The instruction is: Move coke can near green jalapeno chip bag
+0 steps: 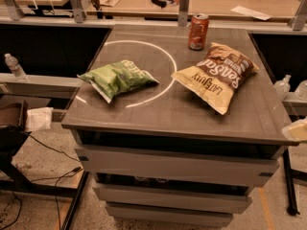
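Observation:
The coke can stands upright at the far edge of the dark table, right of centre. The green jalapeno chip bag lies on the left half of the table, across a white circle line. The two are well apart, with the can behind and to the right of the bag. Only a cream-coloured piece of my gripper shows at the right edge of the view, beside and just above the table's front right corner, far from the can.
A larger brown and cream chip bag lies on the table's right half, just in front of the can. A water bottle stands on a ledge at the left; more bottles stand at the right. A cluttered wooden desk runs behind.

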Tool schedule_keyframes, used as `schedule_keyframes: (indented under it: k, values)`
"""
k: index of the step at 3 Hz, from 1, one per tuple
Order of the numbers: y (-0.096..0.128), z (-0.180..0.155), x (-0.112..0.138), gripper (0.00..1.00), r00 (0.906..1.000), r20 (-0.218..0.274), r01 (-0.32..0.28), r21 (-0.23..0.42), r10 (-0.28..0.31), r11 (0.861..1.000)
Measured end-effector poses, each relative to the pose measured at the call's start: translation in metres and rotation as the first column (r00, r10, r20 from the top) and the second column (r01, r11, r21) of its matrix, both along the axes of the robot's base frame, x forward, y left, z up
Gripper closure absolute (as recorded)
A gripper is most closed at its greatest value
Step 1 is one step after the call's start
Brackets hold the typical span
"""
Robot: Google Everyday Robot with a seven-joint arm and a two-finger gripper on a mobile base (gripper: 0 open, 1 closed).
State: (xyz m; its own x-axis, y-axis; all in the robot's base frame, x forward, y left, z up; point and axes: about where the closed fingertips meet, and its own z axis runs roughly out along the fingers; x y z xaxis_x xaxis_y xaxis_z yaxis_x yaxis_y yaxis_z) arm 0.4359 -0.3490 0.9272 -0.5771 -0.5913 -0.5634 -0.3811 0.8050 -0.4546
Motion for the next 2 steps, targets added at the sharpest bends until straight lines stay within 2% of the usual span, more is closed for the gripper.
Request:
schedule_keyframes:
  k: [1, 2]
  values:
    - [-0.02, -0.016, 0.002, 0.0, 0.993, 0.118, -0.003, 0.053, -0.003, 0.999]
    - [-0.032, -0.002, 0.023, 0.0, 0.9575, 0.287, -0.003, 0.102, -0.027, 0.995]
